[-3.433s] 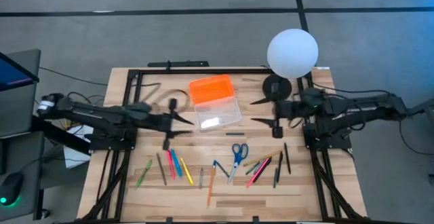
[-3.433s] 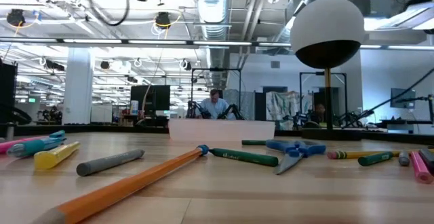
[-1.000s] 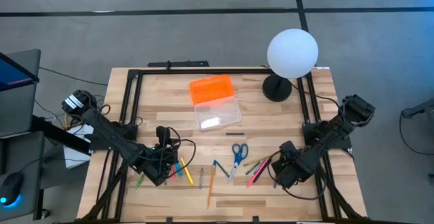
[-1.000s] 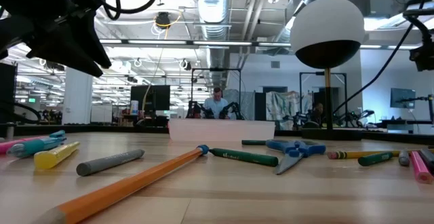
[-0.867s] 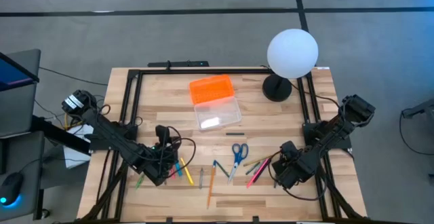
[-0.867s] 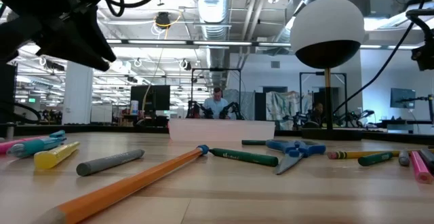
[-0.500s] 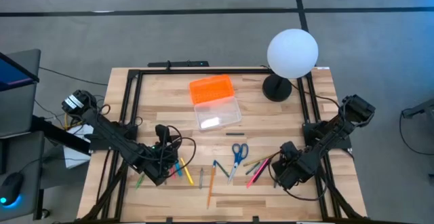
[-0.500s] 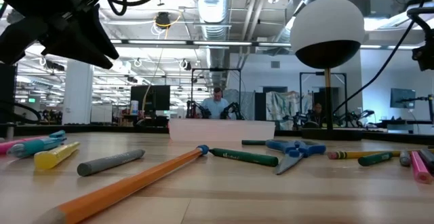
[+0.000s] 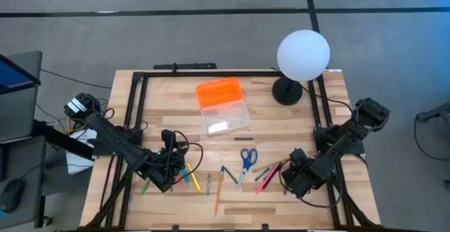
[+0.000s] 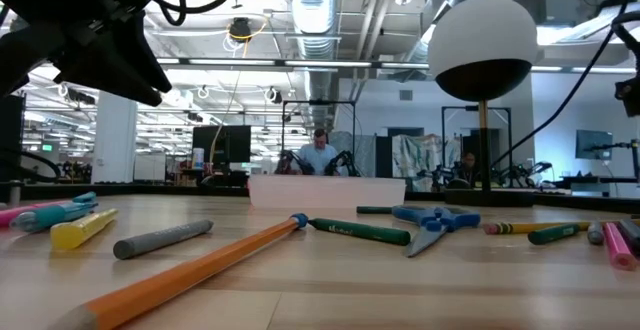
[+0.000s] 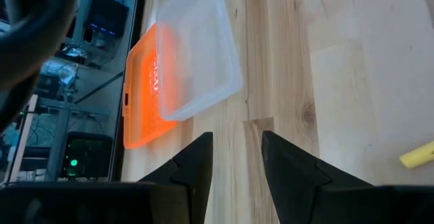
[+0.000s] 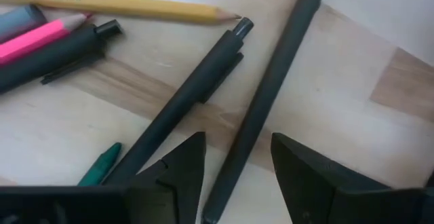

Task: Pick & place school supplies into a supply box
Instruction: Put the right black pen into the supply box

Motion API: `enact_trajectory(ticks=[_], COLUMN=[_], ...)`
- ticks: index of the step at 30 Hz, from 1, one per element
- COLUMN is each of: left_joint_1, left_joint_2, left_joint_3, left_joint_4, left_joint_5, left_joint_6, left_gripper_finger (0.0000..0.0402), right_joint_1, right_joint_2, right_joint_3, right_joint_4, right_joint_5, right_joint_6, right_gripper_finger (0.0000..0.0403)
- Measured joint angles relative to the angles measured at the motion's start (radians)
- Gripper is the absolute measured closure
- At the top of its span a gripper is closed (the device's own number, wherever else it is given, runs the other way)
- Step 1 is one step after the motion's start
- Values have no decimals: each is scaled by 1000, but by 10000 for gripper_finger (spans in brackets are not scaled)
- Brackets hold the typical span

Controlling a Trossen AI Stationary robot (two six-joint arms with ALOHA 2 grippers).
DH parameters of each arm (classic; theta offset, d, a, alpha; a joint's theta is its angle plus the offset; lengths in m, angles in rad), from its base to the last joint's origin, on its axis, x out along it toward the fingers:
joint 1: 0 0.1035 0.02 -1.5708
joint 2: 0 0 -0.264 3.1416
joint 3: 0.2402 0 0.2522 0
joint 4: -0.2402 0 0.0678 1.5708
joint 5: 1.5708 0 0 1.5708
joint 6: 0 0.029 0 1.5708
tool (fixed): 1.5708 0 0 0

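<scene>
The supply box is a clear case lying on the table's far middle, its orange lid open behind it. The school supplies lie in a row near the front edge, among them blue-handled scissors, an orange pencil and a pink marker. My left gripper hovers open over the left pens, pointing at the box, with nothing between its fingers. My right gripper points down over the right cluster, open. Its fingers stand on either side of a thin black stick; a black pen lies beside it.
A white globe lamp stands on a dark base at the far right. A black frame runs along the table's sides and far edge. Bare wood lies between the box and the row of supplies.
</scene>
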Motion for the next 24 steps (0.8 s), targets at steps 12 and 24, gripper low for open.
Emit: enact_trajectory(ticks=[12, 24], left_joint_1=[0, 0], left_joint_2=[0, 0], left_joint_3=[0, 0], left_joint_4=[16, 19], left_joint_5=[-60, -45], left_joint_6=[5, 5], left_gripper_finger=[279, 279], right_joint_1=[0, 1], right_joint_2=[0, 1], right_joint_3=[-23, -25], right_joint_4=[10, 49], right_joint_5=[3, -9], right_joint_6=[-17, -27], right_gripper_finger=[256, 381])
